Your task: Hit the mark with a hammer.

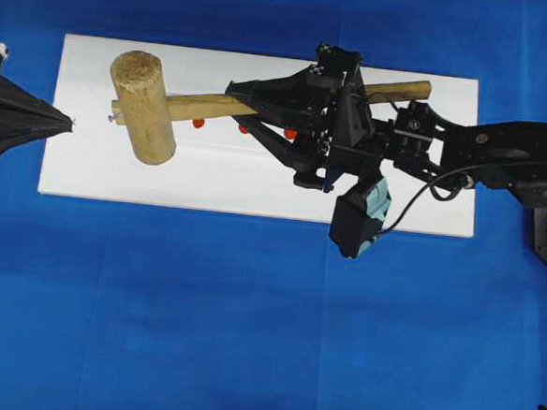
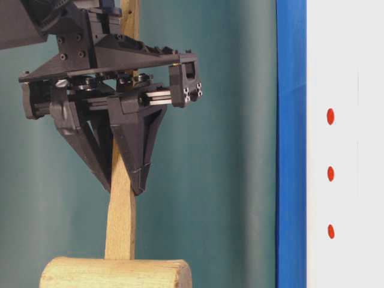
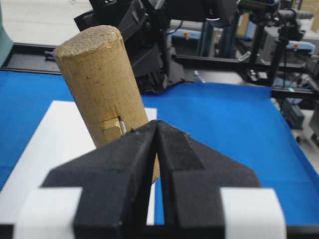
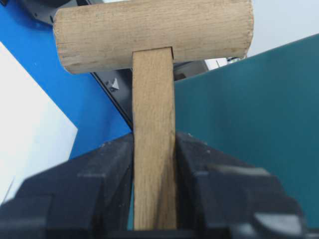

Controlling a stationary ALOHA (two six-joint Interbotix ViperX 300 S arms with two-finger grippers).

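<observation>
While the overhead view shows the hammer (image 1: 168, 104) lengthwise over the white board (image 1: 256, 190), its head lies left of the right gripper (image 1: 247, 109). Table-level: jaws clamp the handle, red marks (image 2: 330, 173) well apart. Left gripper (image 3: 157, 137): jaws closed, empty, facing the head.

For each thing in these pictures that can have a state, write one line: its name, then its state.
hammer: held by its handle, lifted above the board.
right gripper: shut on the hammer's handle.
left gripper: shut, holding nothing, at the board's left end.
white board: flat on the blue cloth, red marks unstruck.
</observation>
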